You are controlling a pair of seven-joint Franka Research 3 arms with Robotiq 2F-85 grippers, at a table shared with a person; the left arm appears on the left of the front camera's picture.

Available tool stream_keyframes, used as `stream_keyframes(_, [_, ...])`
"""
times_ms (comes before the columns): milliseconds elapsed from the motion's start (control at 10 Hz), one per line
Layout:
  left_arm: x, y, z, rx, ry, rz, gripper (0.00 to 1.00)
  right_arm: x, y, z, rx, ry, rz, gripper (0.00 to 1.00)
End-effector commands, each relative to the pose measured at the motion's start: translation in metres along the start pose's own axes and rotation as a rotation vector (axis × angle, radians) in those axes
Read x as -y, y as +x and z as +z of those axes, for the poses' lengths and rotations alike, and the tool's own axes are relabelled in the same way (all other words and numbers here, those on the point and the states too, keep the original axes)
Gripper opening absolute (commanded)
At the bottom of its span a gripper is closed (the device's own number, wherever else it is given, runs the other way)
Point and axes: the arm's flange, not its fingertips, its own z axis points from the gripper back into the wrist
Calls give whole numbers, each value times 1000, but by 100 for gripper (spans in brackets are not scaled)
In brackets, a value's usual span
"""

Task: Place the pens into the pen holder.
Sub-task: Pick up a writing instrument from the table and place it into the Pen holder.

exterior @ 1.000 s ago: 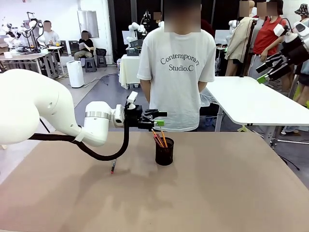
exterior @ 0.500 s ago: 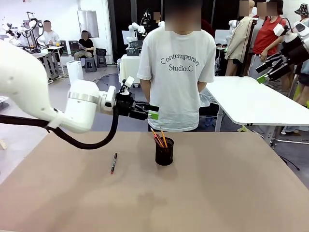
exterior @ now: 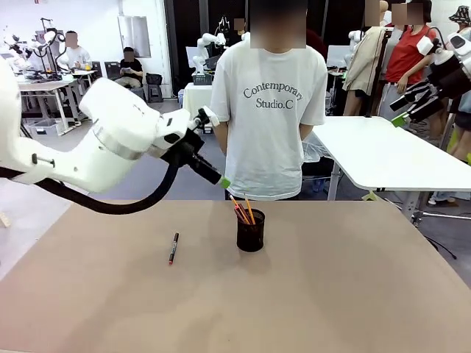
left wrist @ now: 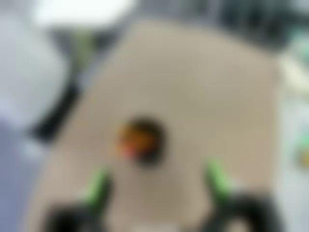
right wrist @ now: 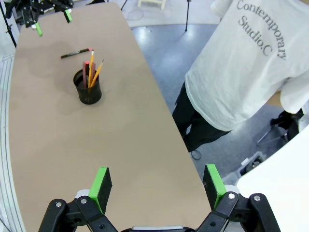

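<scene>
The left gripper (exterior: 223, 181) hangs high over the table (exterior: 353, 294), tilted downward, its fingers spread and empty. The blurred left wrist view shows its green pads (left wrist: 99, 186) wide apart with nothing between them.

Below it and just ahead stands the cup (exterior: 251, 230), upright, black and see-through like mesh. A few pens (exterior: 243, 209) lean in it: thin orange ones and darker ones with red ends, their tops fanning above the rim. The loose pen (exterior: 173, 248) lies flat on the table, below the gripper and back toward its own arm, well apart from the cup. It is dark with a red tip.

The job looks nearly done, with this one pen left to fetch. The next move probably calls for swinging back and down over the pen, setting the fingers across its thin barrel and closing very close to the tabletop. A stick this slim could roll or slip out.

The right gripper (right wrist: 157, 186) is also spread and empty, raised well away from the cup.
</scene>
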Motion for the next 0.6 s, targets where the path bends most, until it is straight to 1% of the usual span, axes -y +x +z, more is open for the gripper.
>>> stream_keyframes(0, [-13,9,-2,-290,-13,187,100,-1,0,0,-15,-5,10,100])
stream_keyframes(100, [-22,5,-6,-304,7,219,100,-1,0,0,-15,-5,10,100])
stream_keyframes(200, [-26,-4,-10,-379,35,292,100,-1,0,0,-15,-5,10,100])
stream_keyframes(300, [-32,-14,-16,-430,3,338,100,-1,0,0,-15,-5,10,100])
stream_keyframes(400, [-36,-21,-19,-445,-38,375,100,-1,0,0,-15,-5,10,100])
stream_keyframes(500, [-40,-27,-26,-419,-81,404,100,-1,0,0,-15,-5,10,100])
